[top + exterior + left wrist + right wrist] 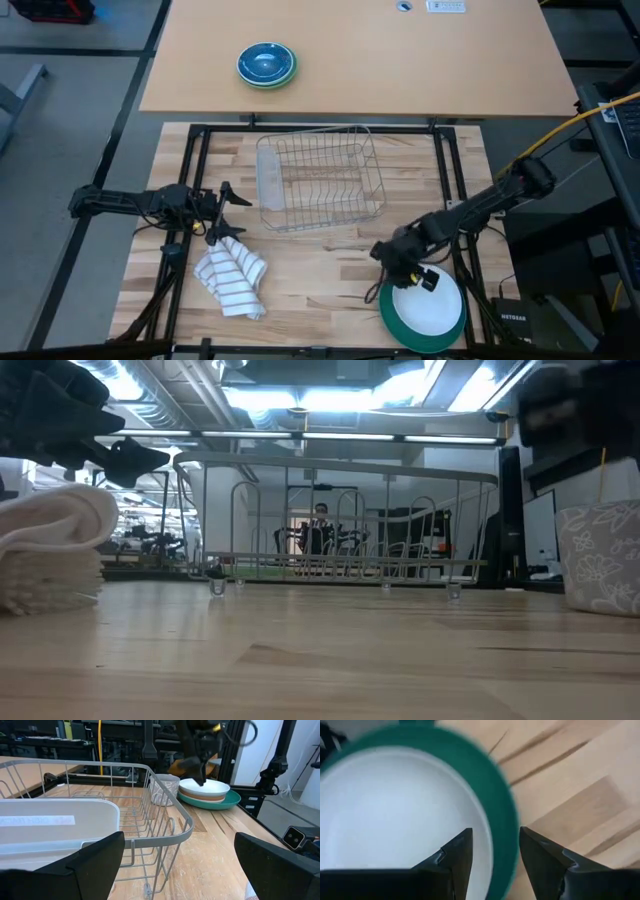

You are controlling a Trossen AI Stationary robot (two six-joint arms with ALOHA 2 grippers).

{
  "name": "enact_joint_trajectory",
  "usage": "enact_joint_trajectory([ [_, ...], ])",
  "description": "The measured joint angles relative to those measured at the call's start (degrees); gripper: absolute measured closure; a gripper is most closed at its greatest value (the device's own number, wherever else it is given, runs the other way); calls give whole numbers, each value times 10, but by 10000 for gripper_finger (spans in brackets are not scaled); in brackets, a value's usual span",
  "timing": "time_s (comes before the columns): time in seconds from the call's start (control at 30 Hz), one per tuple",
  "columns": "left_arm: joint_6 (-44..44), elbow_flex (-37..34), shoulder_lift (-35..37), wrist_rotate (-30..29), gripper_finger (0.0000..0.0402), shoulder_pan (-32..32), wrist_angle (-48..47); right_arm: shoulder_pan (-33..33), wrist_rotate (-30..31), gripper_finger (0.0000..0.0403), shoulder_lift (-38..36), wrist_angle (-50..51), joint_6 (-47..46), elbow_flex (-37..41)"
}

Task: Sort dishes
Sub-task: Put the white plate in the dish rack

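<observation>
Three plates are stacked at the table's near right corner: a small white plate (428,303) on a tan plate (202,797) on a larger dark green plate (392,318). The stack also shows in the right wrist view, white plate (395,820) and green rim (490,785). My right gripper (402,268) is open just above the stack's left rim; in its wrist view (495,851) the fingers stand on either side of the white plate's edge, and I see no touch. My left gripper (225,212) is open and empty, left of the wire dish rack (318,180).
A striped towel (232,278) lies bunched at the near left. A grey patterned mug (165,790) stands between the rack and the plates. A white tray (45,827) sits inside the rack. Blue bowls on green (266,65) stand on the far table.
</observation>
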State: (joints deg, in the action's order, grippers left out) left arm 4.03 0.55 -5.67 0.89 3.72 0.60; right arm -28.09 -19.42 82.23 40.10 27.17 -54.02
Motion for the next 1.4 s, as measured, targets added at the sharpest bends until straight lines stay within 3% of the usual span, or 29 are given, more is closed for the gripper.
enact_joint_trajectory([
  [0.2,0,0,0,0,34,0,0,-29,44,238,38,29,5,0],
  [0.7,0,0,0,0,34,0,0,-30,49,241,76,31,2,0],
  [0.87,0,0,0,0,34,0,0,-30,49,274,76,31,1,0],
  [1.23,0,0,0,0,34,0,0,-30,59,388,75,31,-4,0],
  [1.4,0,0,0,0,34,0,0,-30,62,380,74,32,-28,0],
])
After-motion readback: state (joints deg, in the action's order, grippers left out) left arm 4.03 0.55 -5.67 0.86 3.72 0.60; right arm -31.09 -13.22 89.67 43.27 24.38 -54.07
